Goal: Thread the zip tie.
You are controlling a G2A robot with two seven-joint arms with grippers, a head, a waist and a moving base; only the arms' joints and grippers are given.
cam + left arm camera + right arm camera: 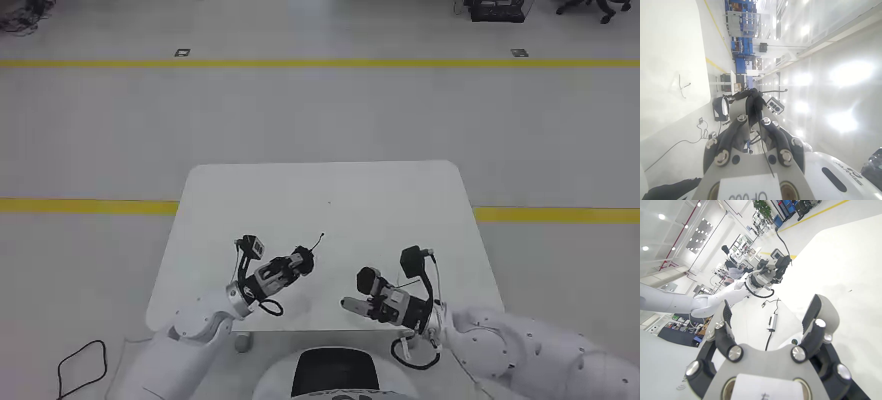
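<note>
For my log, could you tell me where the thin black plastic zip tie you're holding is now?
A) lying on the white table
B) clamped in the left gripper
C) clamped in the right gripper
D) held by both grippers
B: the left gripper is shut on the thin black zip tie, while the right gripper stands open and empty.

More than one zip tie, one table, two claws: the left claw and the right claw.

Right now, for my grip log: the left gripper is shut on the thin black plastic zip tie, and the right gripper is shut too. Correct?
No. The left gripper is shut on the thin black plastic zip tie, but the right gripper is open, as the right wrist view shows.
</note>
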